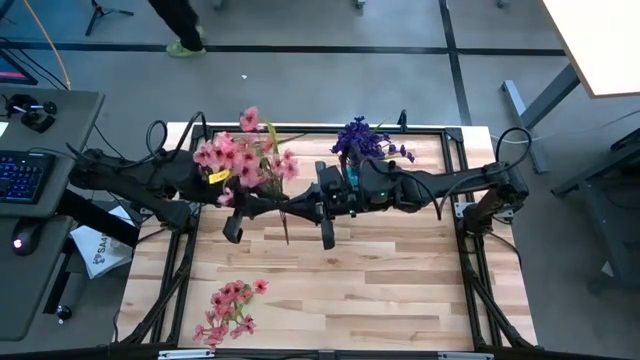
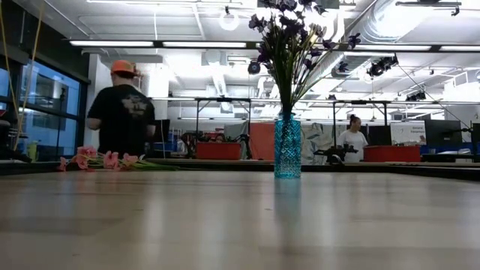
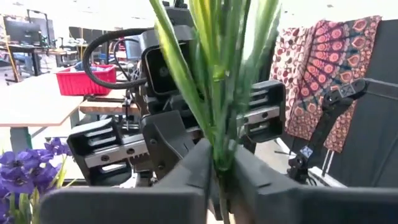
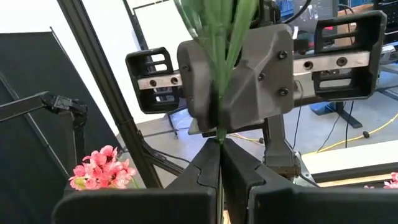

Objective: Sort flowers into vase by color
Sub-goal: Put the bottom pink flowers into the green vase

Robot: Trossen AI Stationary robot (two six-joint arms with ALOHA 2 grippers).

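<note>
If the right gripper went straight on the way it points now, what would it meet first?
Most likely the left gripper, facing it close ahead. The right gripper is shut on the green stems that stand between them.

Pink blossoms (image 1: 243,155) on green stems (image 3: 217,93) held above pale, striped wood table (image 1: 380,290); more pink flowers (image 1: 228,310) lying near the table's front edge; deep purple blossoms (image 1: 362,140) in a textured turquoise glass vase (image 2: 287,148); dark grey-black left gripper (image 3: 219,171) and right gripper (image 4: 219,165), silver screw strips across the facing housings; red-and-cream mandala-patterned cloth (image 3: 317,81) in the background; red bin (image 3: 87,79) on a light desk; orange cap (image 2: 122,67) and black shirt on a person (image 2: 124,112); blue-lit keyboard (image 1: 22,175) on grey stand.
</note>
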